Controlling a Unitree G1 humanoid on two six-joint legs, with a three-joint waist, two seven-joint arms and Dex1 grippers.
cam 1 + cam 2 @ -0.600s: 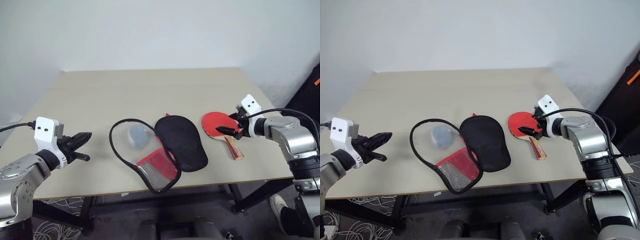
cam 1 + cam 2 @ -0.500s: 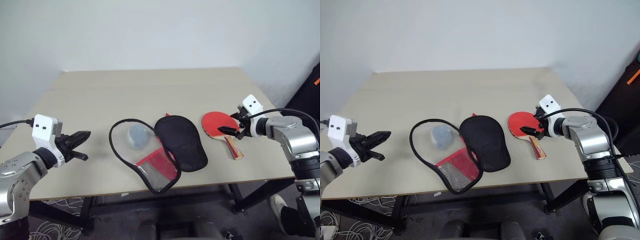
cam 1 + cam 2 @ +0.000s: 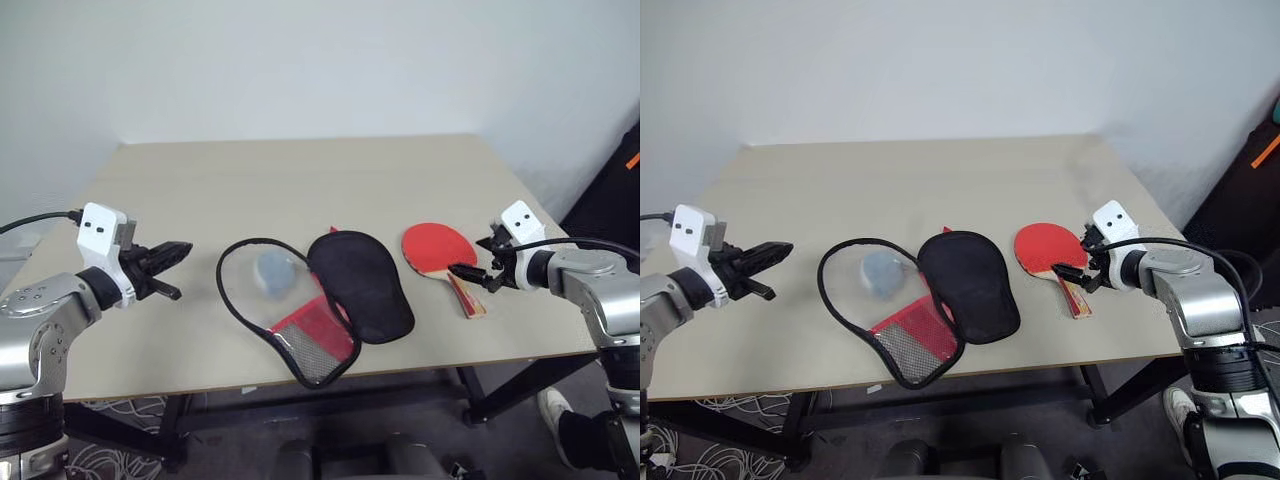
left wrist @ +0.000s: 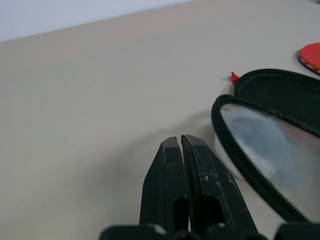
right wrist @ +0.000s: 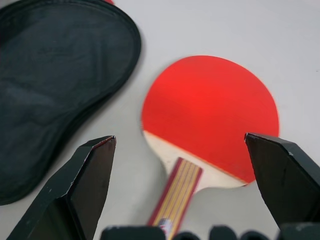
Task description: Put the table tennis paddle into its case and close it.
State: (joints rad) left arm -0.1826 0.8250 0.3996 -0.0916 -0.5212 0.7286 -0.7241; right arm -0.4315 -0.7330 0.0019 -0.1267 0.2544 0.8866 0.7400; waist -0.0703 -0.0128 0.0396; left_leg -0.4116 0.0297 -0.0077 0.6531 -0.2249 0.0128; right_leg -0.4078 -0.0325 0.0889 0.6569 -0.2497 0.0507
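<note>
Beige table (image 3: 300,180) by a white wall. The right claw (image 3: 482,267) has pulled back from over the red face of the paddle (image 3: 437,250) and now hangs wide open near the handle, so it looks ready to grab there. The left claw (image 3: 172,268) has lifted a bit and stays shut tight, holding nothing. The paddle lies flat, just right of the case (image 3: 320,300). The case is unzipped and spread open. A grey-blue round thing (image 3: 275,270) sits in its left half.

Red-faced paddle (image 3: 436,247), black case with red mesh (image 3: 362,283)
</note>
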